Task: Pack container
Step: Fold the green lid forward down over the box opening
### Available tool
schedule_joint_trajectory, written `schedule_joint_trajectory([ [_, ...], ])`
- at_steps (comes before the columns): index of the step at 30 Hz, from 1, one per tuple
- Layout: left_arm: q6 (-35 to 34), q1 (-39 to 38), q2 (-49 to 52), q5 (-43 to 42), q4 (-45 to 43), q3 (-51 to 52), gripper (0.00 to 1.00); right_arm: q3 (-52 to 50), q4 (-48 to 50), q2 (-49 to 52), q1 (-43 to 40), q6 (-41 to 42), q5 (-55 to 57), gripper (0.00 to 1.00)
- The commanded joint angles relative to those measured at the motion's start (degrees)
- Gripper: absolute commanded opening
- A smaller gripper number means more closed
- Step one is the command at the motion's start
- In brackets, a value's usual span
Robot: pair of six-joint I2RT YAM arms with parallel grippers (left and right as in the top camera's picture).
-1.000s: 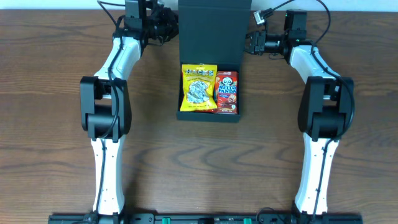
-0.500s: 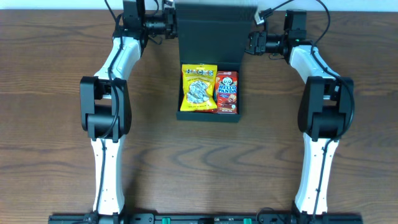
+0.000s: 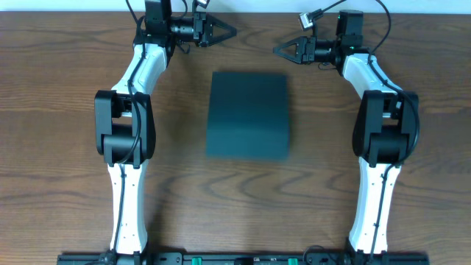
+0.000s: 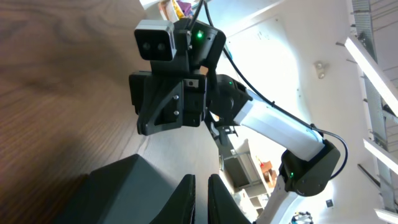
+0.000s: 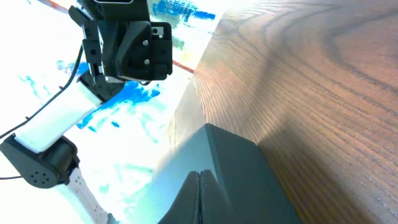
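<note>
The dark teal container (image 3: 248, 114) lies in the middle of the table with its flap lid down flat, hiding its contents. My left gripper (image 3: 232, 32) hovers behind its far left corner, pointing right, shut with nothing in it. My right gripper (image 3: 276, 51) hovers behind the far right corner, pointing left, also shut and empty. Neither touches the box. In the left wrist view my fingertips (image 4: 200, 199) hang over the container (image 4: 124, 193). In the right wrist view the closed gripper (image 5: 200, 196) points along the container's edge (image 5: 249, 180).
Brown wooden tabletop (image 3: 66, 110) surrounds the box on all sides. The two arms' white links run down the left (image 3: 121, 184) and right (image 3: 375, 184) sides of the table. The table's far edge lies just behind both grippers.
The lid stood upright at the back with a yellow and a red snack pack showing. It has swung down shut over them, and both grippers now stand free behind the box.
</note>
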State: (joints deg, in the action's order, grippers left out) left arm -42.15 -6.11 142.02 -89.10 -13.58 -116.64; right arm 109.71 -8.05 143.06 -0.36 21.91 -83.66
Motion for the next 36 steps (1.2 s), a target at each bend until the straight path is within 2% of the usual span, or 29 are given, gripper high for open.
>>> schedule_joint_trajectory([
  [1,1.0,0.0,0.5,-1.5,-0.4,0.3,0.09,0.0,0.4,0.3,-0.3,0.0,0.3,0.02],
  [7,1.0,0.0,0.5,-1.2,-0.4,0.3,0.07,0.0,0.8,0.3,-0.5,3.1,4.9,0.02],
  [11,1.0,-0.6,0.5,1.0,-0.4,0.3,0.06,0.0,4.3,0.2,-1.2,10.0,10.1,0.02],
  [15,0.4,-1.9,0.5,2.9,-0.4,0.3,0.06,0.1,5.6,0.0,-3.4,16.4,21.2,0.01],
  [18,0.0,-2.4,0.5,6.9,0.1,0.3,0.06,0.1,1.1,0.0,-5.8,18.8,34.8,0.02],
  [22,-0.7,-2.1,0.5,18.1,4.3,0.3,0.06,0.1,-4.0,0.0,-8.0,18.7,45.0,0.01],
  [25,-0.7,-1.4,0.5,29.9,11.8,0.3,0.06,0.1,-5.1,0.0,-9.0,17.6,49.9,0.02],
  [31,-0.6,-0.9,0.4,34.5,15.0,-1.8,0.06,2.4,-6.5,-1.9,-9.7,12.6,52.9,0.02],
  [34,3.4,-1.0,-0.1,38.2,22.9,-6.8,0.06,7.0,-11.9,-3.8,-9.7,7.7,53.6,0.02],
  [36,9.0,-1.5,-0.7,42.3,32.0,-11.5,0.06,10.8,-17.1,-5.1,-9.6,4.1,53.4,0.02],
])
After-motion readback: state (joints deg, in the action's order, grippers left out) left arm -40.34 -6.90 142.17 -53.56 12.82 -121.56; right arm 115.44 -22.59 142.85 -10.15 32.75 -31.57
